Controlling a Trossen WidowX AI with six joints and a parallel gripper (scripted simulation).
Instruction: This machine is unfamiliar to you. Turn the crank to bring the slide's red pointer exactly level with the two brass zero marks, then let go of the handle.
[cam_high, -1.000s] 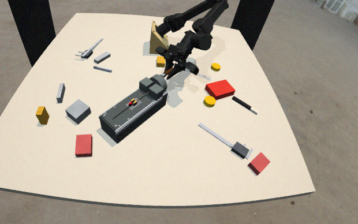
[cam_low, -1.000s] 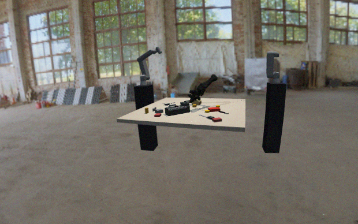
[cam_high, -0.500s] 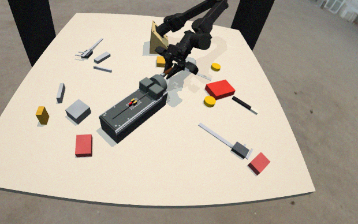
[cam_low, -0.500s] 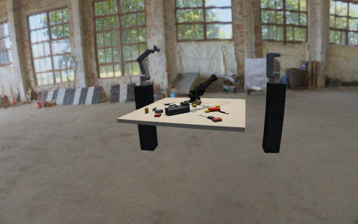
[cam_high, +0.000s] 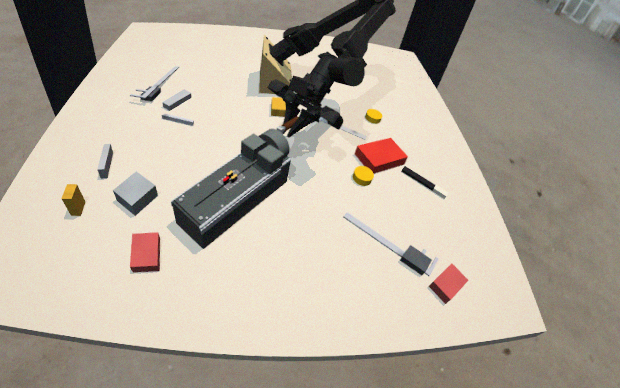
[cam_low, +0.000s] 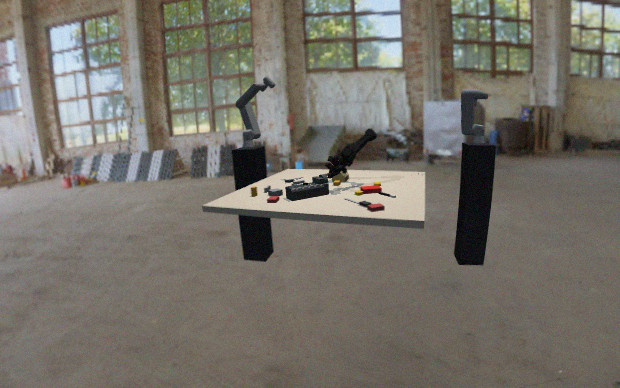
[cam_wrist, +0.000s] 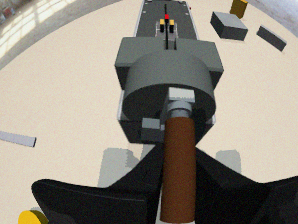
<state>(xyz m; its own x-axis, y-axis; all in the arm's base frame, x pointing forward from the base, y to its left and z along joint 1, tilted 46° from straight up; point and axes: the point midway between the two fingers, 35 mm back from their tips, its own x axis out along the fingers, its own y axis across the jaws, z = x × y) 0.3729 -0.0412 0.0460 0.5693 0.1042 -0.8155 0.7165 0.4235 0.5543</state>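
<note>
The dark machine (cam_high: 235, 200) (cam_low: 307, 191) has its crank end towards the arm. In the wrist view the red pointer (cam_wrist: 166, 16) (cam_high: 226, 179) sits slightly beyond the two brass marks (cam_wrist: 171, 23) (cam_high: 233, 176), on the side away from the crank, not level with them. The brown crank handle (cam_wrist: 179, 172) (cam_high: 290, 122) points out from the round grey hub (cam_wrist: 167, 75) (cam_high: 275, 140). My gripper (cam_wrist: 173, 148) (cam_high: 291, 126) is shut on the handle, one black finger on either side. The fingertips are partly hidden behind the handle in the wrist view.
A yellow block (cam_high: 278, 107) lies close behind the gripper. A red block (cam_high: 381, 154) and a yellow disc (cam_high: 363, 175) lie right of the machine, with a caliper (cam_high: 416, 259) nearer the front. A grey block (cam_high: 135, 192) and a red block (cam_high: 145, 252) lie to its left.
</note>
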